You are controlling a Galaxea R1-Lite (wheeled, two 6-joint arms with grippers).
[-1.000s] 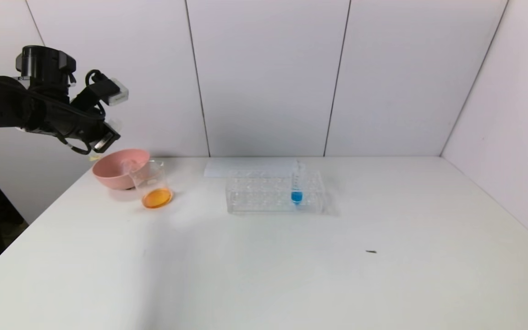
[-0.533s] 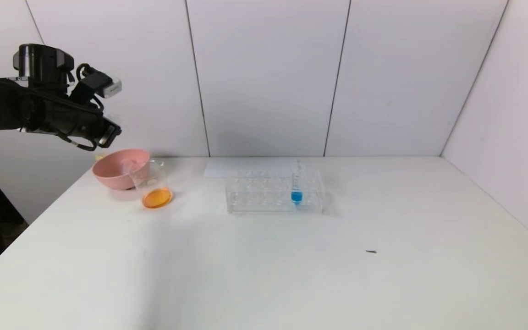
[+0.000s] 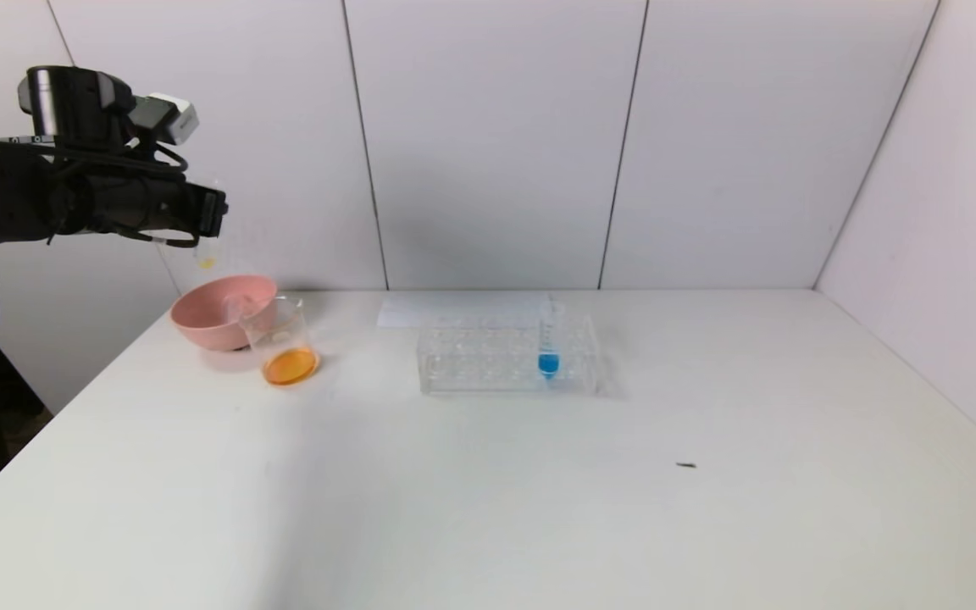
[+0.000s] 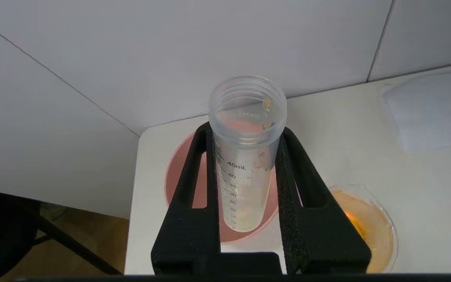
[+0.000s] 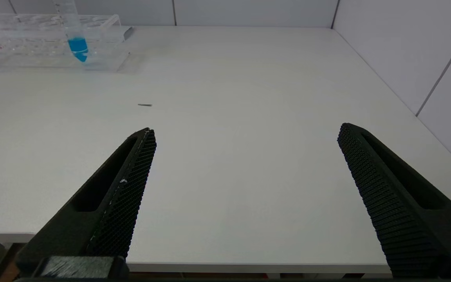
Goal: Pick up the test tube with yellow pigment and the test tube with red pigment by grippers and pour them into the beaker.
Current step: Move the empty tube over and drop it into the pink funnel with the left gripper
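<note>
Two grippers: one busy at the table's far left corner, one parked near the front edge.
Left gripper (image 4: 245,172): raised above the pink bowl (image 3: 210,310), fingers (image 4: 188,188) clamped on the test tube with yellow pigment (image 4: 245,156).
Tube: nearly empty, only yellow droplets clinging inside, open mouth pointing up.
Beaker (image 3: 282,339): on the table, a little to the right of the bowl, orange liquid pooled in the bottom.
Right gripper (image 5: 245,156): low over bare table, fingers spread wide, gripping nothing.
Rack (image 3: 507,354): mid-table, far side, one blue tube (image 3: 548,339) upright in it.
Red tube: cannot tell where it is.
</note>
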